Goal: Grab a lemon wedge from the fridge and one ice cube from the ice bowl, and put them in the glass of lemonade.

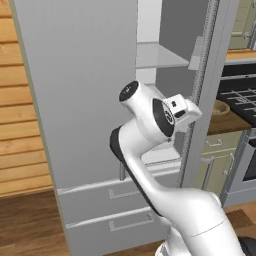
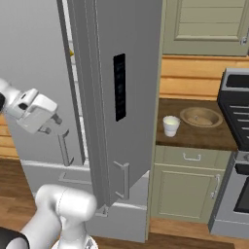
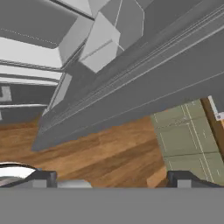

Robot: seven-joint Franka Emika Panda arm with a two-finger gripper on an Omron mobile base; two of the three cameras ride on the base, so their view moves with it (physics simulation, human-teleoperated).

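Matt grey metallic fridge (image 1: 80,100)

Smooth glossy white robot arm (image 1: 165,200), rounded tubular links. Dark grey-black bands at the joints; a round dark cap on the elbow end. Boxy white hand housing behind the gripper (image 2: 55,124), small dark marks on its face. Two short dark finger tips (image 3: 43,177).

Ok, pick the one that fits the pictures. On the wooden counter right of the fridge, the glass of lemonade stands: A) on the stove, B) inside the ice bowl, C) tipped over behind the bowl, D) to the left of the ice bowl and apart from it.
D: in the right base view the glass of lemonade stands upright on the counter, left of the ice bowl, with bare wood between them.
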